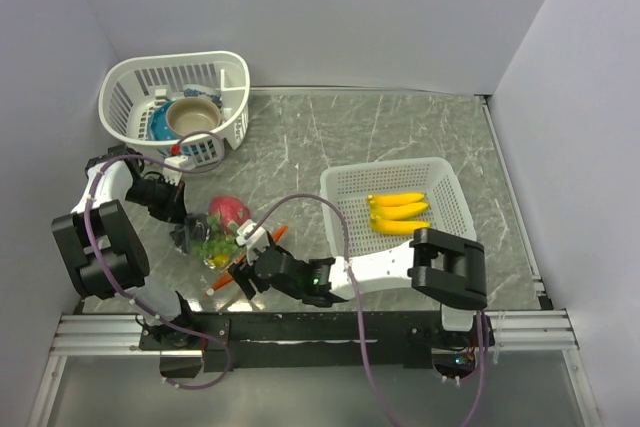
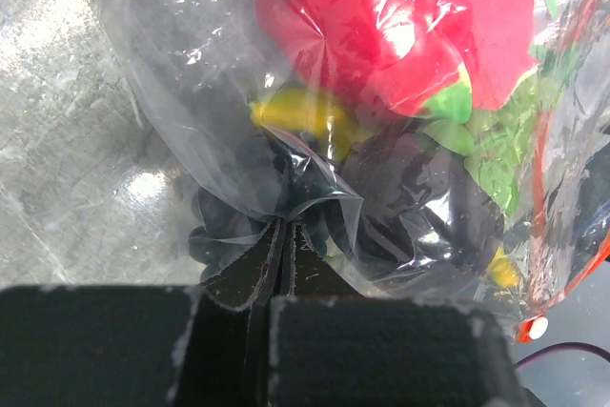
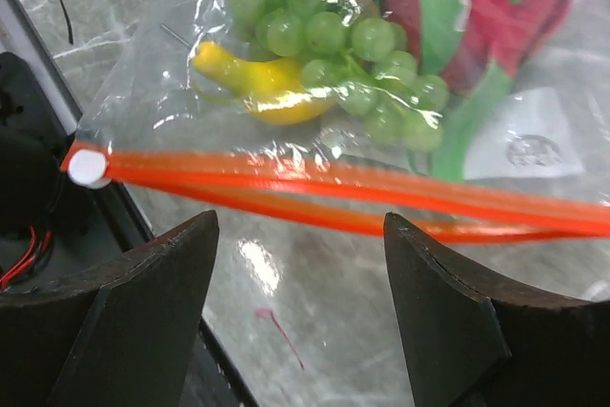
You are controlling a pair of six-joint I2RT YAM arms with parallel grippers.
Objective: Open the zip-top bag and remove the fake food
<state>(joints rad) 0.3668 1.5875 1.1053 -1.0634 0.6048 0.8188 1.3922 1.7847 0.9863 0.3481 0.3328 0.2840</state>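
Note:
The clear zip-top bag [image 1: 222, 259] lies at the near left of the table. Inside it are a pink-red dragon fruit [image 1: 228, 212], a green bumpy cluster [image 1: 215, 245] and a small yellow banana [image 3: 257, 78]. My left gripper [image 1: 187, 221] is shut on a fold of the bag's plastic [image 2: 315, 188], at the end away from the zip. My right gripper [image 3: 300, 226] is open and empty just in front of the orange-red zip strip [image 3: 334, 188], whose two tracks run slightly apart. A yellow banana bunch [image 1: 400, 212] lies in the white basket [image 1: 445, 182] on the right.
A second white mesh basket [image 1: 120, 97] at the back left holds a tan bowl [image 1: 192, 117] and a blue item [image 1: 158, 125]. The black rail [image 1: 300, 325] runs along the table's near edge, just in front of my right gripper. Grey walls close in the back and both sides.

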